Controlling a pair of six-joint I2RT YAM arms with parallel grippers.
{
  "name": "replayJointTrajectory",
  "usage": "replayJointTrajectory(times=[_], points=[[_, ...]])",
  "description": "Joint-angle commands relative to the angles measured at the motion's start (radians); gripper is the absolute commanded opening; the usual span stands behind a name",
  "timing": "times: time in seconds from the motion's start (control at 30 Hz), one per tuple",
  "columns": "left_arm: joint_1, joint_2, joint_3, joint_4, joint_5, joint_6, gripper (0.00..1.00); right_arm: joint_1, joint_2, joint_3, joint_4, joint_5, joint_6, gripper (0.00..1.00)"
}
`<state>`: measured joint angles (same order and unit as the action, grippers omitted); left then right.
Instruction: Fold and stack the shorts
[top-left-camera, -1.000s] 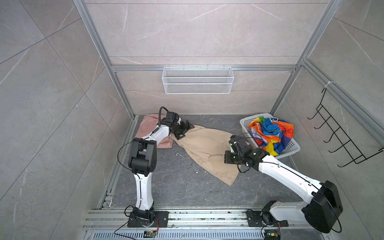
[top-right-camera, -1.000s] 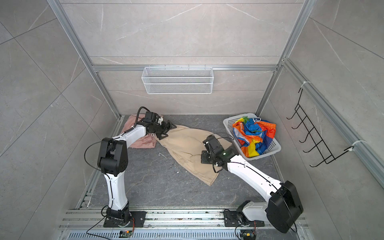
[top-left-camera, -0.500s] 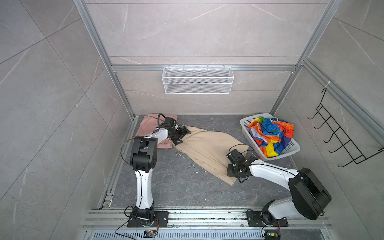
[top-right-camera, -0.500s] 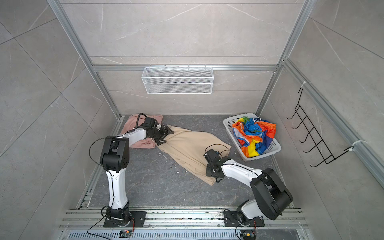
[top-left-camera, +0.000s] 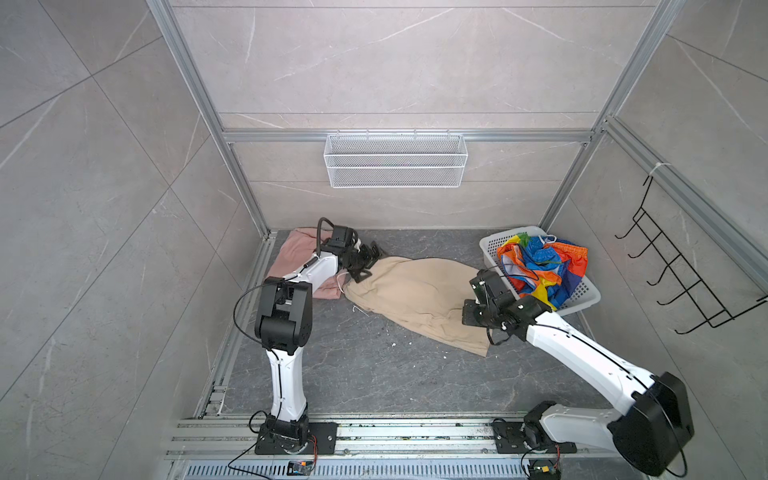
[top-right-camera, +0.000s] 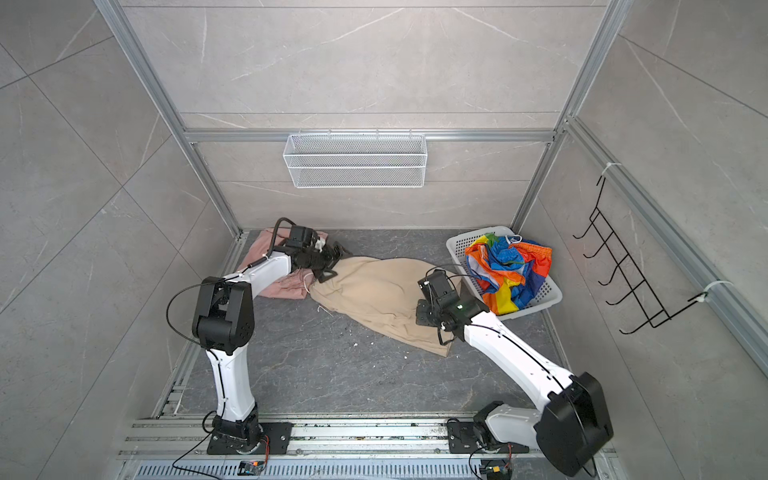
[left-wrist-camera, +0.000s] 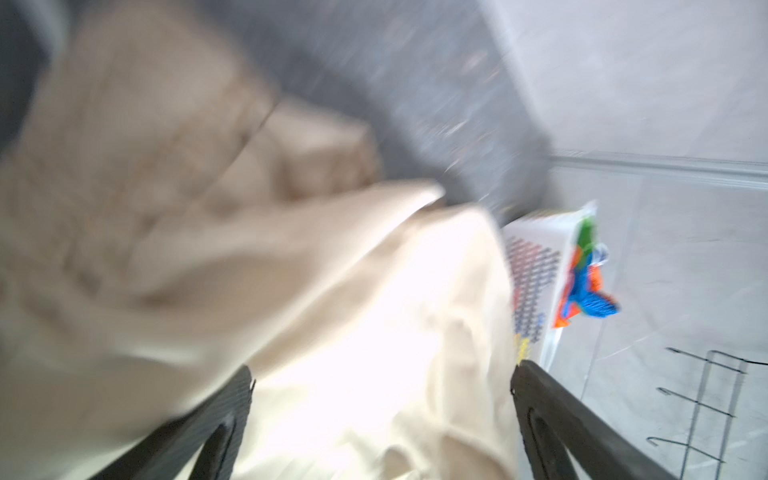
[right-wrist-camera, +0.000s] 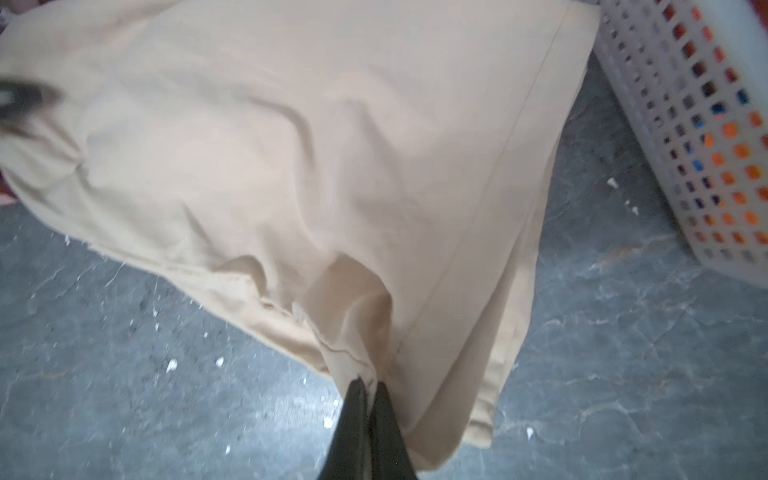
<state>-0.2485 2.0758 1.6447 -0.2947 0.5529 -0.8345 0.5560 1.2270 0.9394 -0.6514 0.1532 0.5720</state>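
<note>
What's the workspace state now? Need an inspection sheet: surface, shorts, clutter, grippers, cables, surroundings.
Surface: dark grey stone-look floor.
Job's things: beige shorts spread out mid-floor; pink shorts in the rear left corner, partly under the left arm; rainbow shorts bunched in the white basket at right.
Clutter: small white specks scattered on the floor.
Grippers: left gripper open at the beige shorts' left end; right gripper shut on their edge.
Cables: black cable loops free beside the left arm's elbow.
Surroundings: wire basket on the rear wall; black hook rack on the right wall.
</note>
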Motion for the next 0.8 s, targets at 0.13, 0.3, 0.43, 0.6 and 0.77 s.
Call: replayJointTrajectory(times=[0.13,0.3,0.43,0.6,0.77], points=[[0.022,0.22,0.245,-0.107,-0.035,0.061,1.0,0.047,-0.038,-0.27,0.01,-0.006,0.137,0.0],[0.047,0.302,0.247,-0.11,-0.033,0.077,1.0,0.046,0.009,-0.355,0.096,-0.011,0.171,0.0],[0.073,0.313,0.221,-0.105,-0.04,0.086,1.0,0.046,0.058,-0.352,0.107,-0.003,0.175,0.0],[0.088,0.293,0.232,-0.12,-0.036,0.1,1.0,0.039,0.082,-0.32,0.088,0.006,0.166,0.06],[0.075,0.178,0.241,-0.119,0.035,0.104,1.0,0.039,0.026,-0.222,-0.002,0.017,0.141,0.41]])
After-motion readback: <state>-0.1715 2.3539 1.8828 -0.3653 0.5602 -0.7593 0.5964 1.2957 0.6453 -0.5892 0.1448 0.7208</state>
